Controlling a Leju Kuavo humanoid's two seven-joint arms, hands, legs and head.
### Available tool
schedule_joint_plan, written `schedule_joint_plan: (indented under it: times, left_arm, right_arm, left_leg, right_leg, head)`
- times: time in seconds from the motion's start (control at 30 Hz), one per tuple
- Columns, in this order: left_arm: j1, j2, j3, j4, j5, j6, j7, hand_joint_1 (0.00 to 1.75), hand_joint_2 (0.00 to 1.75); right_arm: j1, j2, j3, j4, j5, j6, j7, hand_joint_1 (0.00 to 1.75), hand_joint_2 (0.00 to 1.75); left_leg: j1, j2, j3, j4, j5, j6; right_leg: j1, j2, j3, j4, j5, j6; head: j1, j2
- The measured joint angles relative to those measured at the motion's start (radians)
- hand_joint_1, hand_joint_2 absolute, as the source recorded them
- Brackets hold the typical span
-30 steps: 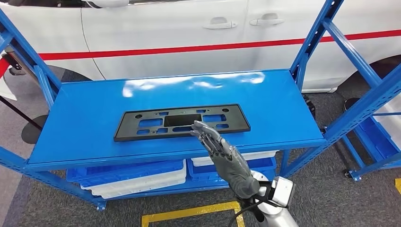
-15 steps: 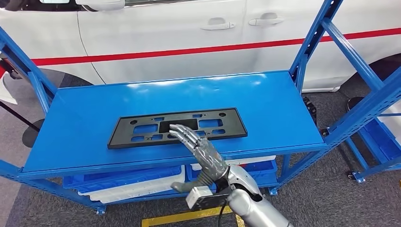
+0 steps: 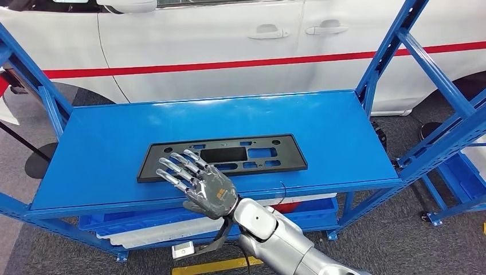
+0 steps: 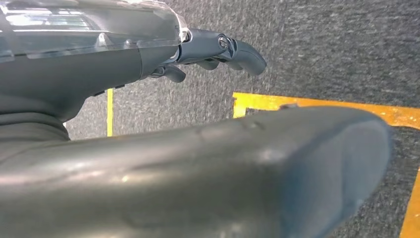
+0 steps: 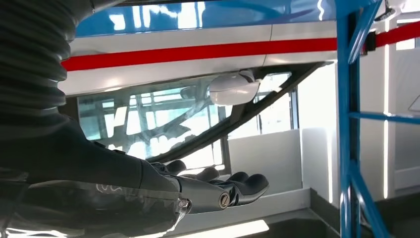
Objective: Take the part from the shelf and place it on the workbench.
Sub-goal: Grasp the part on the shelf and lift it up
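Part: a flat black plate [image 3: 222, 157], long and thin, with cut-out windows and small holes, lies flat on the blue shelf [image 3: 321, 126], just beyond the right hand's fingertips.
Handling, as I judge it: it looks like moulded plastic, so probably light and fairly stiff, though a piece this long and thin may flex or tip if lifted by one end. The surface looks smooth, so a loose pinch could slip.
Where to take hold: the long near edge, close to the middle, looks best; it sits near the shelf's front lip, so fingers could slide under it there. The cut-outs give a second purchase for a fingertip.
Right hand: the right hand [image 3: 198, 182] is palm-down with fingers spread and holds nothing; its fingertips overlap the plate's near left edge in the head view, and I cannot tell whether they touch it.
Left hand: the left hand [image 4: 218, 49] hangs over grey carpet and yellow floor tape [image 4: 317, 104], fingers loosely extended, empty.
Beyond the hand: a white car [image 3: 229, 40] with a red stripe stands behind the shelf; blue and white bins [image 3: 155, 220] sit on the tier below.
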Motion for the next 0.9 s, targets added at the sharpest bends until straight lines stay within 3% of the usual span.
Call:
schedule_joint_plan:
  times: [0.07, 0.13, 0.17, 0.2, 0.23, 0.3, 0.37, 0.5, 0.57, 0.63, 0.67, 0.7, 0.73, 0.83, 0.9]
  left_arm:
    - [-0.001, -0.001, 0.000, 0.000, 0.000, -0.001, -0.004, 0.00, 0.00]
    - [0.000, 0.000, 0.000, 0.000, 0.000, -0.001, -0.005, 0.00, 0.00]
    - [0.001, 0.000, 0.000, 0.000, 0.000, -0.001, -0.005, 0.00, 0.00]
    - [0.001, 0.000, 0.000, 0.000, 0.000, -0.001, -0.005, 0.00, 0.00]
    - [0.002, 0.000, 0.000, 0.000, 0.000, -0.001, -0.005, 0.00, 0.00]
    - [0.002, -0.001, 0.000, 0.000, 0.000, -0.002, -0.006, 0.00, 0.00]
    - [0.001, -0.003, 0.000, 0.000, -0.001, -0.003, -0.007, 0.00, 0.00]
    - [0.001, -0.001, -0.001, 0.000, -0.005, -0.005, -0.009, 0.00, 0.00]
    - [0.000, 0.000, -0.001, 0.000, -0.008, -0.007, -0.011, 0.00, 0.00]
    - [0.001, 0.000, -0.002, 0.000, -0.012, -0.008, -0.013, 0.00, 0.00]
    - [0.002, 0.001, -0.002, 0.000, -0.015, -0.009, -0.014, 0.00, 0.00]
    - [0.003, 0.001, -0.002, 0.000, -0.017, -0.010, -0.014, 0.00, 0.00]
    - [0.004, 0.002, -0.002, 0.000, -0.019, -0.010, -0.015, 0.00, 0.00]
    - [0.003, 0.004, -0.003, 0.000, -0.025, -0.011, -0.016, 0.00, 0.00]
    - [0.002, 0.004, -0.003, 0.000, -0.025, -0.011, -0.017, 0.00, 0.00]
  right_arm:
    - [-0.020, 0.017, 0.013, 0.045, 0.006, 0.000, 0.013, 0.00, 1.75]
    - [-0.032, 0.027, 0.023, 0.086, 0.008, 0.000, 0.018, 0.00, 1.75]
    - [-0.035, 0.030, 0.028, 0.104, 0.010, 0.000, 0.021, 0.00, 1.75]
    - [-0.039, 0.034, 0.033, 0.124, 0.012, 0.000, 0.026, 0.00, 1.75]
    - [-0.047, 0.040, 0.038, 0.146, 0.015, 0.000, 0.034, 0.00, 1.75]
    - [-0.070, 0.056, 0.045, 0.192, 0.022, -0.001, 0.053, 0.00, 1.75]
    - [-0.095, 0.072, 0.049, 0.235, 0.028, -0.003, 0.069, 0.00, 1.75]
    - [-0.128, 0.099, 0.055, 0.321, 0.037, -0.004, 0.102, 0.00, 1.75]
    - [-0.148, 0.116, 0.058, 0.366, 0.054, -0.004, 0.130, 0.00, 1.75]
    - [-0.163, 0.129, 0.060, 0.413, 0.074, -0.004, 0.162, 0.00, 1.75]
    - [-0.165, 0.133, 0.061, 0.434, 0.084, -0.004, 0.179, 0.00, 1.75]
    - [-0.166, 0.135, 0.061, 0.454, 0.092, -0.004, 0.194, 0.00, 1.75]
    - [-0.167, 0.138, 0.061, 0.471, 0.099, -0.004, 0.207, 0.00, 1.75]
    - [-0.178, 0.148, 0.061, 0.508, 0.113, -0.005, 0.230, 0.00, 1.75]
    - [-0.185, 0.152, 0.061, 0.525, 0.117, -0.005, 0.235, 0.00, 1.75]
  left_leg:
    - [0.002, 0.001, 0.003, -0.005, 0.003, 0.010]
    - [0.000, 0.001, 0.003, -0.005, 0.001, 0.015]
    - [-0.001, 0.000, 0.003, -0.004, 0.001, 0.015]
    - [-0.002, 0.000, 0.004, -0.004, 0.000, 0.016]
    - [-0.003, -0.001, 0.005, -0.003, -0.001, 0.015]
    - [-0.006, -0.001, 0.007, 0.000, -0.004, 0.011]
    - [-0.009, -0.001, 0.006, 0.002, -0.007, 0.003]
    - [-0.006, 0.000, 0.002, 0.013, -0.019, -0.018]
    - [-0.004, 0.000, -0.031, 0.090, -0.064, -0.029]
    - [-0.001, 0.000, -0.094, 0.220, -0.121, -0.038]
    - [0.000, 0.001, -0.118, 0.265, -0.132, -0.042]
    - [0.002, 0.001, -0.126, 0.277, -0.125, -0.044]
    - [0.003, 0.001, -0.115, 0.248, -0.098, -0.045]
    - [0.004, 0.001, -0.022, 0.053, -0.006, -0.040]
    - [0.000, -0.001, 0.000, 0.004, 0.001, -0.027]
  right_leg:
    - [-0.002, -0.001, -0.039, 0.086, -0.050, 0.007]
    - [-0.002, -0.002, -0.104, 0.214, -0.101, 0.010]
    - [-0.002, -0.002, -0.125, 0.251, -0.107, 0.010]
    - [-0.002, -0.002, -0.130, 0.252, -0.093, 0.008]
    - [-0.001, -0.002, -0.115, 0.214, -0.063, 0.004]
    - [0.003, -0.002, -0.055, 0.084, 0.004, -0.011]
    - [0.009, -0.003, -0.018, 0.000, 0.029, -0.021]
    - [0.006, -0.003, -0.008, -0.024, 0.032, -0.032]
    - [0.001, -0.004, -0.002, -0.033, 0.036, -0.040]
    - [0.002, -0.005, 0.000, -0.033, 0.035, -0.044]
    - [0.002, -0.006, 0.000, -0.033, 0.034, -0.044]
    - [0.002, -0.006, 0.001, -0.032, 0.033, -0.043]
    - [0.001, -0.005, 0.003, -0.032, 0.032, -0.042]
    - [0.002, -0.001, 0.010, -0.026, 0.023, -0.031]
    - [0.006, 0.000, 0.008, -0.024, 0.021, -0.022]
  head:
    - [0.000, 0.000]
    - [0.000, 0.000]
    - [0.000, 0.000]
    - [0.000, 0.000]
    - [0.000, 0.000]
    - [0.000, 0.000]
    - [0.000, 0.000]
    - [0.000, 0.000]
    - [0.000, 0.000]
    - [0.000, 0.000]
    - [0.000, 0.000]
    - [0.000, 0.000]
    - [0.000, 0.000]
    - [0.000, 0.000]
    - [0.000, 0.000]
